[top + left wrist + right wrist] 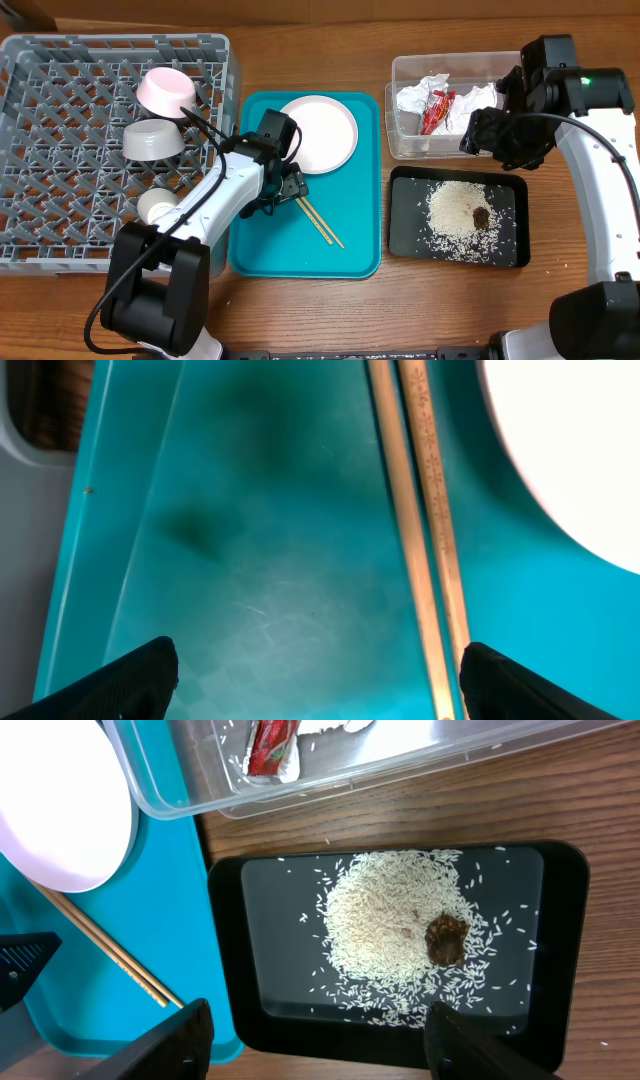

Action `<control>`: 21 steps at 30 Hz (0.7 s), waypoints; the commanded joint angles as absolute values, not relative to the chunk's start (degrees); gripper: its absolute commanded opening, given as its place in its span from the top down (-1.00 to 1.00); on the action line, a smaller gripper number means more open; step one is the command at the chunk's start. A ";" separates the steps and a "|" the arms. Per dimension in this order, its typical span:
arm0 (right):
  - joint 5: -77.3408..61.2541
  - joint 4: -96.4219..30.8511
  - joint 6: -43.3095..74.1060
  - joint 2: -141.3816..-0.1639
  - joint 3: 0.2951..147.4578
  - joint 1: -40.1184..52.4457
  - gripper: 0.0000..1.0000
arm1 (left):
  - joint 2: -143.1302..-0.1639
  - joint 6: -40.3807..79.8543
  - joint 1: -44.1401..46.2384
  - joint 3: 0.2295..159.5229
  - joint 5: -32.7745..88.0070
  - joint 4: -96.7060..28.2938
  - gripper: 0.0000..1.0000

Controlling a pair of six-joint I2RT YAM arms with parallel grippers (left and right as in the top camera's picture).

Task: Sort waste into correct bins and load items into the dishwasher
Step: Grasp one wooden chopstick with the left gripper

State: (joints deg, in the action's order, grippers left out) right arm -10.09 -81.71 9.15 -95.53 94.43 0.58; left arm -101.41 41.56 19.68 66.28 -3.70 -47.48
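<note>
Chopsticks (408,540) nr plate (580,450) rim, apart

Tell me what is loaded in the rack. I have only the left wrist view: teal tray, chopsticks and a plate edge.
Observer: The dish rack holds a pink bowl, a grey bowl and a small white cup.
Operator: Say where the right gripper is.
Observer: The right gripper hangs open and empty over the black tray, which holds the rice.
Operator: Report the clear tub.
Observer: The clear tub holds crumpled napkin and the red wrapper.
</note>
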 commanded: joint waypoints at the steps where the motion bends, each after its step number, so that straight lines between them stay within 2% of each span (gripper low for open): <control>1: -10.15 -81.60 8.93 -94.30 95.64 0.78 -0.38 | -101.91 39.92 19.53 65.60 -6.04 -46.61 -0.82; 21: -10.15 -82.04 8.93 -94.30 95.64 0.80 -0.38 | -101.93 37.26 19.57 65.19 -7.03 -44.49 -0.79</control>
